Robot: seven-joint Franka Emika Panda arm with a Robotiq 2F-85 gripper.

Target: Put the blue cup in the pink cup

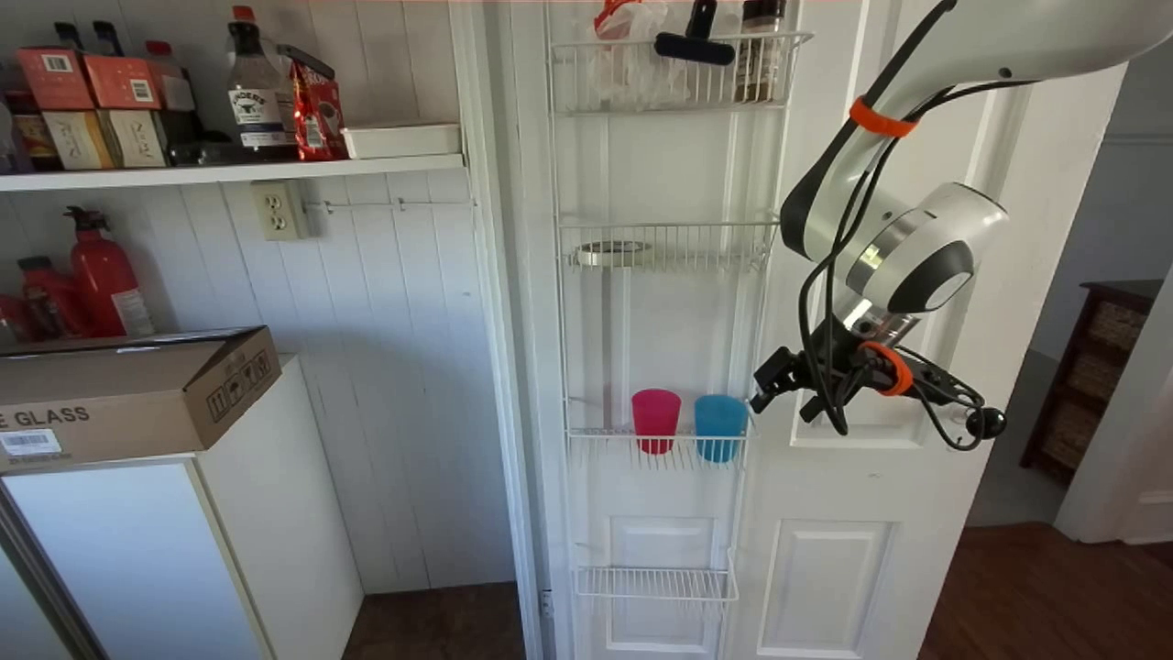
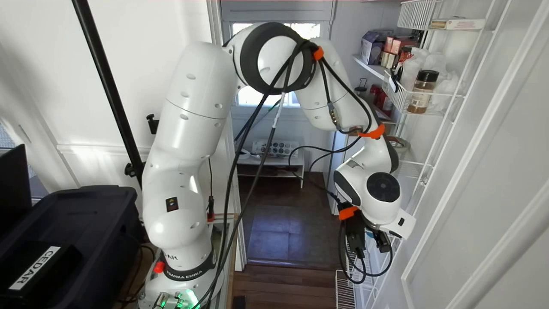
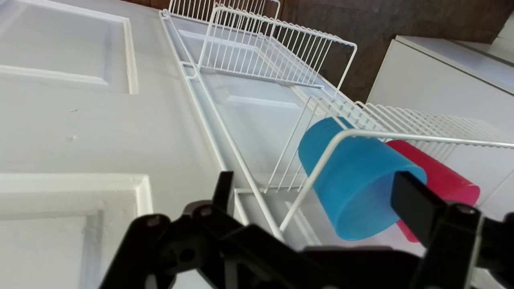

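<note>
The blue cup (image 1: 720,417) stands upright on a white wire shelf (image 1: 596,434) on the door. The pink cup (image 1: 656,411) stands upright beside it, on the far side from my gripper (image 1: 779,408). In the wrist view the blue cup (image 3: 353,164) shows its open rim, and the pink cup (image 3: 441,172) is partly hidden behind it. My gripper (image 3: 313,188) is open and empty, apart from both cups. One finger overlaps the blue cup's mouth in the wrist view; the other is over the rack's side rail. In an exterior view the gripper (image 2: 372,249) largely hides the cups.
The shelf's wire end rail (image 3: 321,168) runs in front of the blue cup. A roll of tape (image 1: 614,254) lies on the shelf above. A lower wire shelf (image 1: 655,583) hangs below. The white door (image 1: 843,477) is behind the gripper.
</note>
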